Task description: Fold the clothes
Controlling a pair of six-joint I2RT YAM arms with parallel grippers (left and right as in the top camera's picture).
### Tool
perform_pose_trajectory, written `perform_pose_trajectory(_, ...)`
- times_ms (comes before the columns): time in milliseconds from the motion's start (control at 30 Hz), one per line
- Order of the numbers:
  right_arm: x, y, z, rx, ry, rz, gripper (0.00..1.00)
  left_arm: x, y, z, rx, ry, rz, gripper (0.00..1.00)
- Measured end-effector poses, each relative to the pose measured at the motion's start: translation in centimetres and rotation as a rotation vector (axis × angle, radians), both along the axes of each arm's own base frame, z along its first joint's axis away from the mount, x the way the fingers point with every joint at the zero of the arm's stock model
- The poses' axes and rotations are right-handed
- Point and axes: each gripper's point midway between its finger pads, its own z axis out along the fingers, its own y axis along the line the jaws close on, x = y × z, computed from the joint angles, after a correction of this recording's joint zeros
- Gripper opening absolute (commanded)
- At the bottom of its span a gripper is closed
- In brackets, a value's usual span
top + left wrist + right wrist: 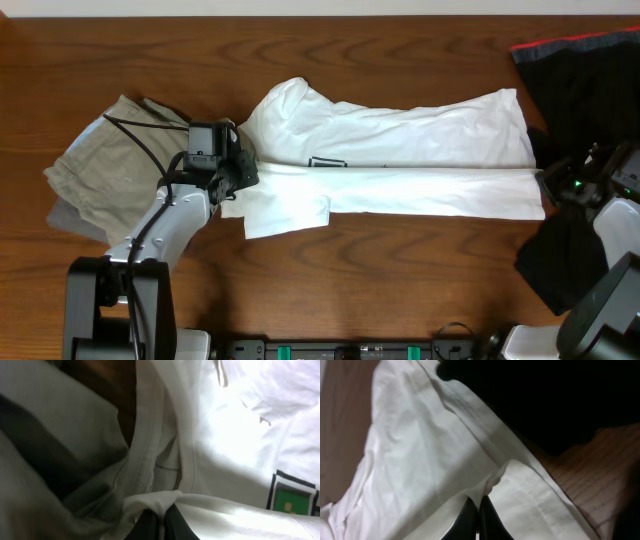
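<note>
Presently, the left gripper (243, 172) has its fingers (150, 527) pressed together on a fold at the left end of the white short-sleeved cotton T-shirt (400, 160). The right gripper (548, 186) has its fingers (487, 522) likewise closed, pinching the shirt's right-hand edge. The shirt lies as a long, doubled band across the middle of the brown wooden table (400, 270), stretched between the two grippers, with part of its green print (292, 499) showing. A khaki-beige folded garment (110, 165) lies just beside its left end. A black garment with a red stripe (585, 80) lies at its right end.
</note>
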Motion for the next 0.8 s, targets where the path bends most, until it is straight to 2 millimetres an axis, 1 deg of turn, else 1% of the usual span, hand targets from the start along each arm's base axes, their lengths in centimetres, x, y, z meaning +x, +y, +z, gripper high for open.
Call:
perform_pose_trajectory(100,0.4,-0.3,-0.5,-0.002,-0.005,-0.009,0.24,0.3,0.0,0.2,0.001,-0.014,-0.001,0.5)
perform_pose_trajectory(133,0.7,-0.6,-0.5,-0.011,-0.017,-0.011,0.29,0.3,0.0,0.2,0.004,-0.016,-0.002,0.62)
perform_pose_trajectory(167,1.1,-0.8,-0.3,-0.024,-0.033,-0.011,0.32,0.3,0.1,0.2,0.006,-0.016,-0.003,0.67)
perform_pose_trajectory(233,1.8,-1.2,0.4,-0.043,-0.076,-0.006,0.36,0.2,0.1,0.1,0.005,-0.012,-0.001,0.74)
perform_pose_trajectory(267,2.1,-1.3,0.6,-0.045,-0.091,-0.002,0.37,0.1,0.1,0.1,0.005,-0.006,-0.001,0.79)
perform_pose_trajectory(333,2.3,-1.1,1.3,-0.042,-0.114,0.007,0.39,-0.4,0.1,0.1,0.006,0.013,0.001,0.81)
perform_pose_trajectory(400,2.3,-0.7,2.3,-0.036,-0.14,0.019,0.39,-0.9,0.2,0.5,0.006,0.022,0.003,0.81)
perform_pose_trajectory(467,2.1,-0.3,3.2,-0.03,-0.152,0.028,0.39,-1.4,0.2,1.6,0.002,0.013,0.003,0.81)
perform_pose_trajectory(567,1.1,0.7,4.3,-0.012,-0.145,0.048,0.39,-2.1,-0.2,3.6,-0.028,-0.01,-0.012,0.76)
perform_pose_trajectory(600,0.8,1.2,4.4,-0.006,-0.135,0.06,0.39,-2.4,-0.4,4.1,-0.041,-0.009,-0.02,0.74)
perform_pose_trajectory(667,0.3,2.5,4.4,0.004,-0.111,0.099,0.39,-3.0,-0.9,4.4,-0.057,0.008,-0.034,0.72)
perform_pose_trajectory(733,0.1,4.3,4.0,0.013,-0.085,0.159,0.39,-3.7,-1.3,3.8,-0.064,0.045,-0.049,0.66)
perform_pose_trajectory(800,0.0,6.2,3.6,0.011,-0.061,0.22,0.38,-3.8,-1.7,3.1,-0.067,0.067,-0.064,0.61)
